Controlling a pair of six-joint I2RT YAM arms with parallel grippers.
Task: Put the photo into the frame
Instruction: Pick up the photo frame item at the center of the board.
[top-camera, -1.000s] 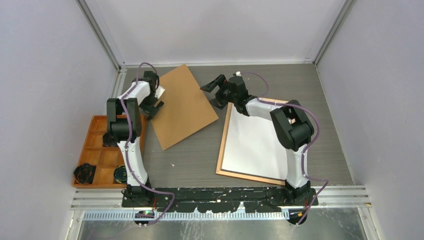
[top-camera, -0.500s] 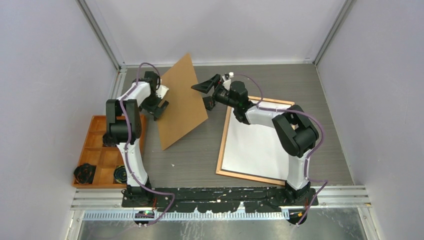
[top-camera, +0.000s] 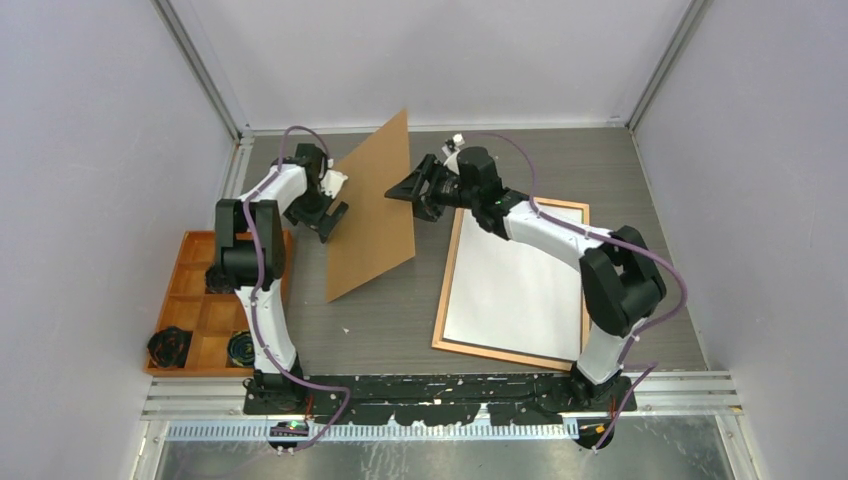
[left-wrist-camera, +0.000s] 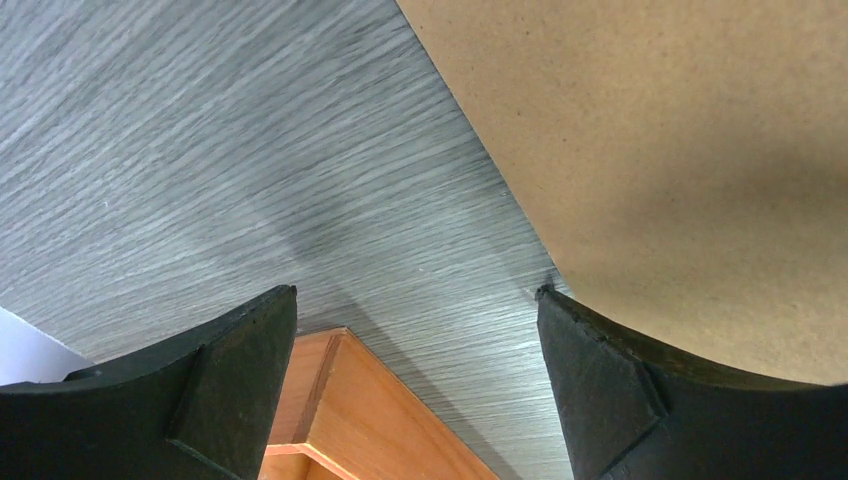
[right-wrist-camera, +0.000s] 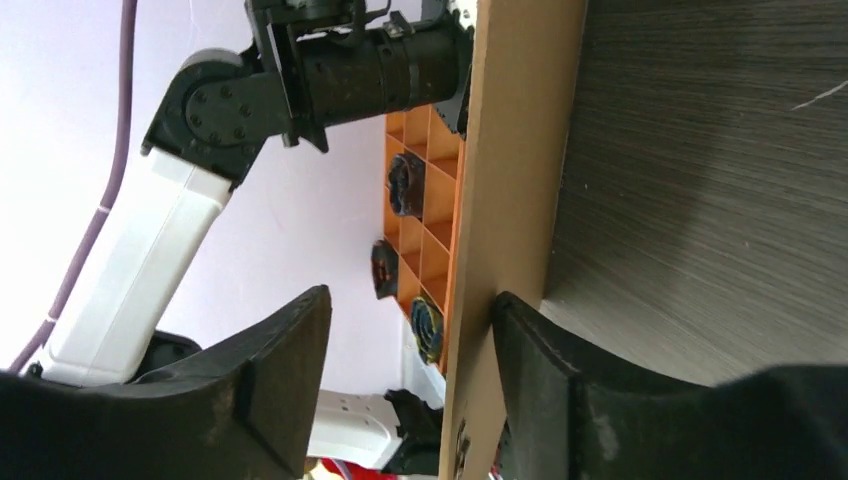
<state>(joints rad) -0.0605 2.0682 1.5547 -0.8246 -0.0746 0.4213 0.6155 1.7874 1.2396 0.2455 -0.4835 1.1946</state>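
Now the backing board (top-camera: 372, 215) tilts steeper, left claw (top-camera: 333, 222) and right claw (top-camera: 405, 198) spread, seemingly bracing it.

The photo (top-camera: 515, 285) lies in the frame (top-camera: 505, 353) at right, the tilted board (top-camera: 372, 215) left of it, the tray (top-camera: 190, 238) farther left.

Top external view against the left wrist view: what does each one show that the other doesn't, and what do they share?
Only top external: the frame lying flat with the photo white side up inside it, the right pincer at the raised edge of the tilted board, and black items in the tray. Only left wrist: bare table shows between the open left pincer's fingers, the board off to one side. Both: board, table, tray, left pincer.
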